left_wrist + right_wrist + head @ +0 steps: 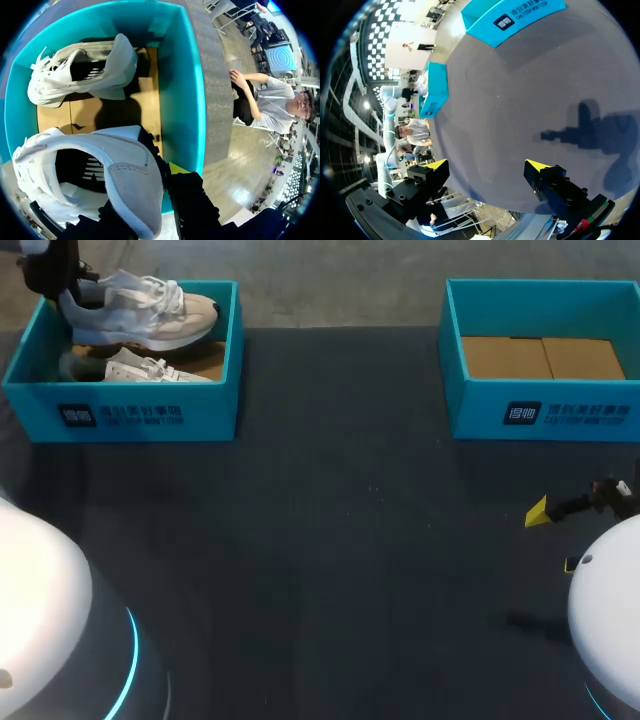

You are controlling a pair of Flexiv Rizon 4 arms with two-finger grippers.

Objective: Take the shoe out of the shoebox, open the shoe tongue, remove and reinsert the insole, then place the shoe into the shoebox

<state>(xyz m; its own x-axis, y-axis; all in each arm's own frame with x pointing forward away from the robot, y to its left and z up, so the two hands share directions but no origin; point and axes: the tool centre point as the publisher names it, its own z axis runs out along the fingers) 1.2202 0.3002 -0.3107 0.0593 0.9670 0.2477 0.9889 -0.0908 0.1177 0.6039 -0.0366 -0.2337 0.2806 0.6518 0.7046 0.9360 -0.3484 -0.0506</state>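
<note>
- Currently, the left gripper [58,285] is clamping the heel of the lifted shoe [140,312], with one dark finger pressing on each side of the grey heel patch. Its arm is coming in over the far left corner of the bench [330,540].
- Lifted shoe: a white and cream trainer with white laces. It is hanging sole down over the rear half of the left shoebox [150,415], partly above the rim, with its toe pointing towards the right shoebox [545,410].
- Second shoe [140,368]: a trainer of the same pattern. It is lying on the brown cardboard floor of the left shoebox, close to the front wall. It is sitting lower than the lifted shoe and apart from it, toe pointing the same way.
- Left shoebox: teal and open-topped, with a printed panel on its front wall. It is standing at the far left of the bench.
- Right shoebox: teal and open-topped. It is standing at the far right, well apart from the left shoebox, and its cardboard floor is showing inside.
- Right gripper [487,165]: its yellow-tipped fingers are standing wide apart and gripping nothing. It is hovering above the dark bench surface on the near side of the right shoebox, and it is casting a shadow on the bench.
</note>
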